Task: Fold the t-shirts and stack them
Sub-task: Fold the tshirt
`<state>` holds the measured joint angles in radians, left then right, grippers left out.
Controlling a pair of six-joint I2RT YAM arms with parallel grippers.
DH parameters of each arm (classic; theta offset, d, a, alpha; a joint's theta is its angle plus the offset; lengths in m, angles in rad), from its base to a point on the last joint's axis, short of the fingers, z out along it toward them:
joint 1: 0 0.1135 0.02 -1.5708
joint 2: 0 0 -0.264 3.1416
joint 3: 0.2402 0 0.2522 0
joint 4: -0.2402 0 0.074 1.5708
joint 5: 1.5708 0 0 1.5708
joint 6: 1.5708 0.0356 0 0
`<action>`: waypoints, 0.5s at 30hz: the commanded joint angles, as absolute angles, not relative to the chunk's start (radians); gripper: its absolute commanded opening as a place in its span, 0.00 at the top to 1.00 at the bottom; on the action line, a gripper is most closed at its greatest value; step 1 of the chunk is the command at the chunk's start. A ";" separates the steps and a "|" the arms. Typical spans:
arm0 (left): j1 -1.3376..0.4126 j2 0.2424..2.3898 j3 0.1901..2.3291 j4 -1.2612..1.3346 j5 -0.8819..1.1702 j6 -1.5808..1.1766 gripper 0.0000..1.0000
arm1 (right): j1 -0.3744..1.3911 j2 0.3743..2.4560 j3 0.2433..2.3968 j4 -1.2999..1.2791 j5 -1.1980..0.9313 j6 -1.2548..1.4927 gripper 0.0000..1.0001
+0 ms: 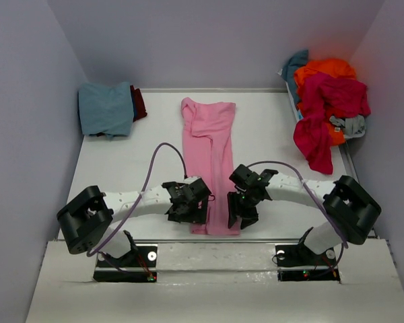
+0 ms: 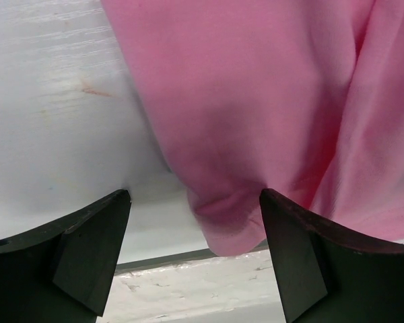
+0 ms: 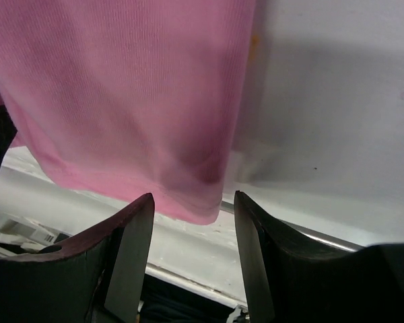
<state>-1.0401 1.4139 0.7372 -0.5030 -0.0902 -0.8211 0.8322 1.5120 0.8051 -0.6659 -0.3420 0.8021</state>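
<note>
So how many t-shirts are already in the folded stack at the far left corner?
2 show: a dusty blue t-shirt on top, and a dark red t-shirt peeking out under its right edge. More may be hidden beneath.

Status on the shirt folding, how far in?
Done: blue shirt folded on a dark red cloth, far left. In hand: pink shirt narrowed to a strip; left gripper and right gripper sit at its near corners, jaws open. Left: finish that fold, stack it, then the heap far right.
</note>
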 commanded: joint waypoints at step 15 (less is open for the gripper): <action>-1.108 1.427 0.675 -0.448 -0.021 -0.864 0.09 | 0.851 1.430 0.706 -0.568 -0.393 0.887 0.44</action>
<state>-1.0931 1.4147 0.7338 -0.4480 -0.0490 -0.8246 0.8387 1.4220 0.7136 -0.6266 -0.3614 0.8749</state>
